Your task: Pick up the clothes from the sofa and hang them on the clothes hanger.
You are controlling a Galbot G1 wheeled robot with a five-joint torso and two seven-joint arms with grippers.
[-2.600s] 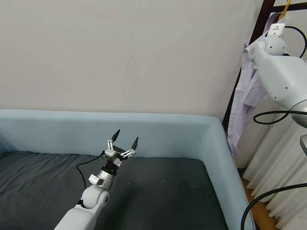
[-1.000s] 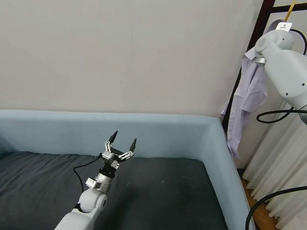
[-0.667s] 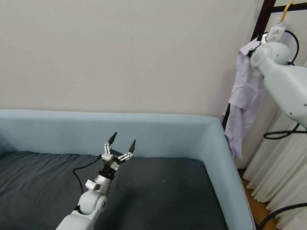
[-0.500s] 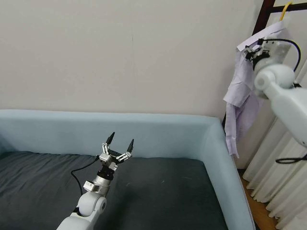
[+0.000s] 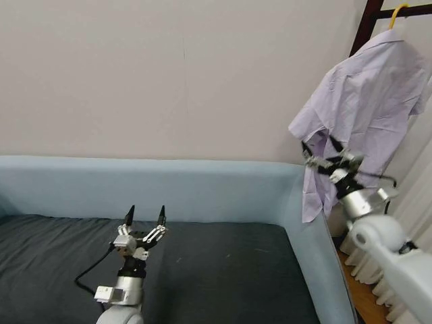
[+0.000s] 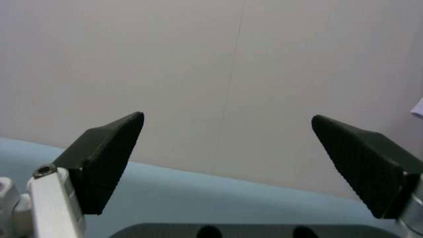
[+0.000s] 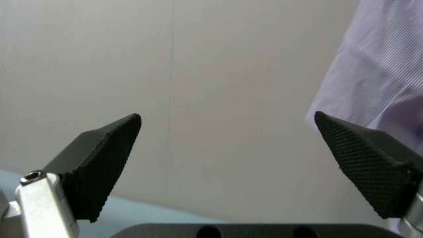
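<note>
Currently the lilac shirt (image 5: 364,101) hangs on a yellow hanger (image 5: 398,12) from the dark rack (image 5: 368,17) past the sofa's (image 5: 223,189) right end. The right gripper (image 5: 318,144), claw spread, sits by the shirt's lower edge above that end, contact uncertain; its wrist view shows fabric beside pale wall (image 7: 198,74). The left gripper (image 5: 146,213), also spread, hovers above the sofa's dark seat (image 5: 223,270).

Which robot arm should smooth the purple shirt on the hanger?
Probably the right. The right gripper is open close by the purple shirt hanging on the yellow hanger; the left gripper is open low over the sofa, well away.
</note>
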